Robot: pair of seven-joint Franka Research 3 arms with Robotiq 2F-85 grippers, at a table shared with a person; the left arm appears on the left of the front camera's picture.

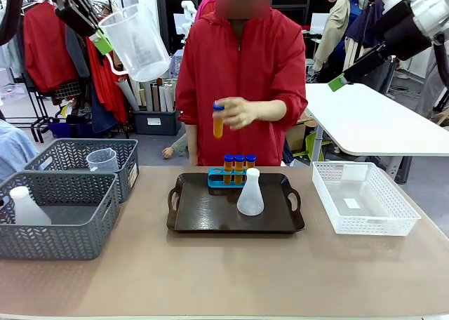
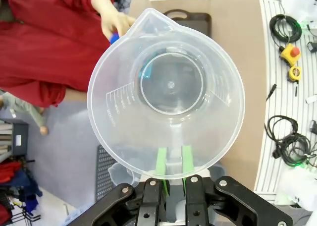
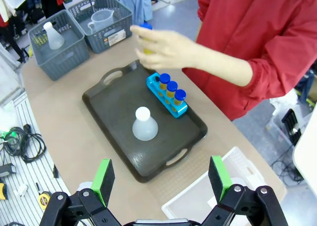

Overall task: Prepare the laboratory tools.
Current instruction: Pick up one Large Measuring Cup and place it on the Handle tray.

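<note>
Above the worktop [image 1: 224,278] and its dark tray [image 1: 203,218], the left hand [image 1: 100,43] is clamped shut on the thin handle of the measuring jug [image 1: 137,43], held high and tilted at the robot's left; the right hand [image 3: 161,178] hangs wide open, empty. That narrow grip could let the jug swing or slip; lowering it could knock the conical flask [image 1: 250,194] on the tray, the blue rack [image 1: 216,180] of 3 tubes [image 1: 239,161], or the person's hand [image 1: 238,113] holding a 4th tube [image 1: 218,121]. The jug's graduations [image 2: 116,99] and the label [image 1: 132,174] on a grey basket [image 1: 70,155] are too small to read.
</note>
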